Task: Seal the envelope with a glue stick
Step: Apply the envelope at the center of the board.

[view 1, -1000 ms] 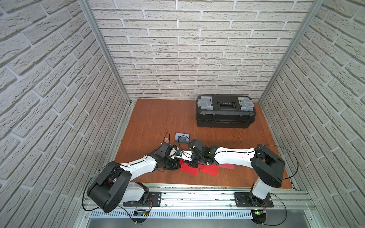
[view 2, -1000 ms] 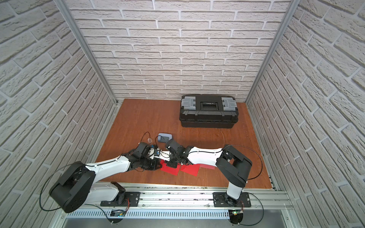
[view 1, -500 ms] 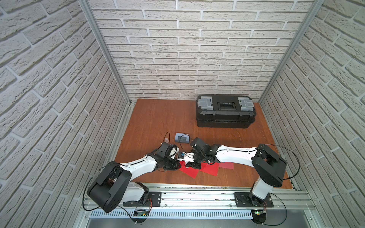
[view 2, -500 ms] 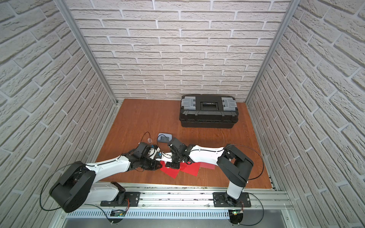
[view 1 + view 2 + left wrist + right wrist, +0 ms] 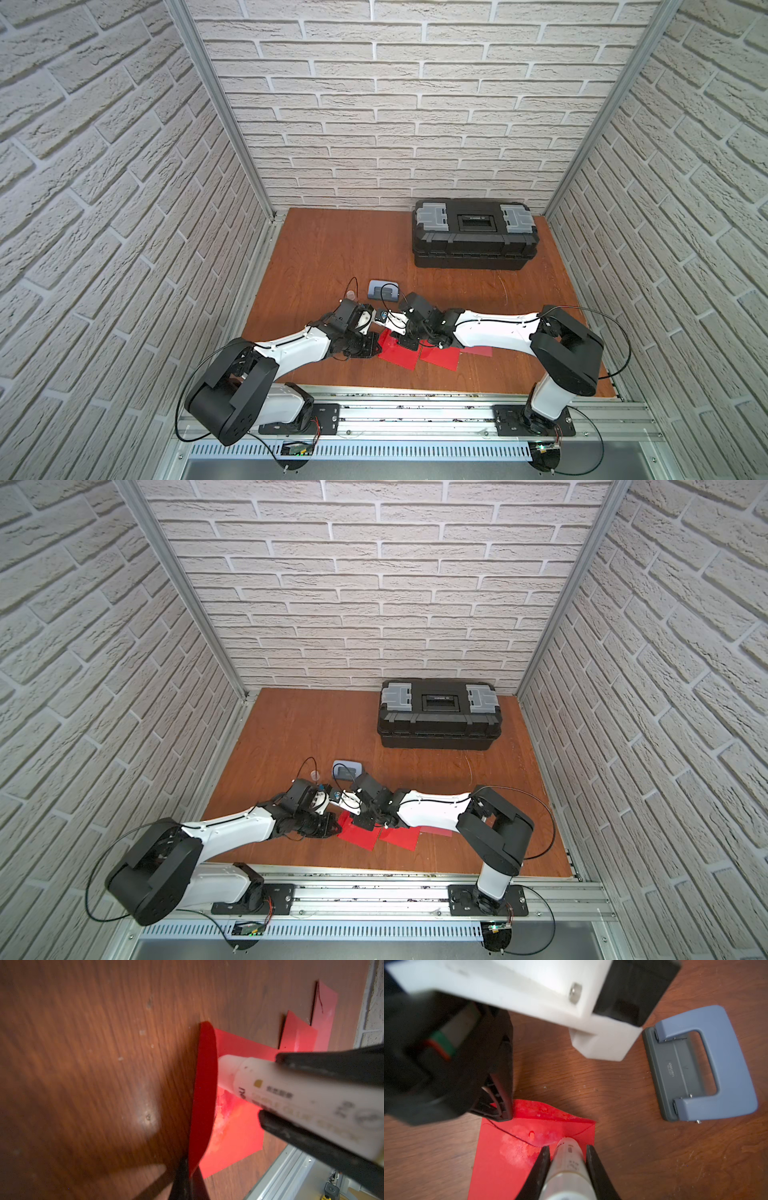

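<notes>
We see from the wrist views what both top views hide: the right gripper (image 5: 568, 1148) clamping the glue stick (image 5: 569, 1165), tip on the glue-smeared red envelope (image 5: 500, 1159) near the table (image 5: 332, 249) front edge; the left gripper (image 5: 190, 1169) pinching its raised flap (image 5: 204, 1088). A hole punch (image 5: 695, 1064) sits close by; bare wood runs toward the toolbox (image 5: 473, 237).

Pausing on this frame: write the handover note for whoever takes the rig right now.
Grippers: left gripper shut on the flap of the red envelope, holding it raised; right gripper shut on the glue stick, uncapped, tip at the flap's fold.
Done: glue smears show on the envelope below the fold.
Left: finish the glue, lift the stick away, fold the flap down, press it shut.
Nearby: hole punch, other red sheets.
</notes>
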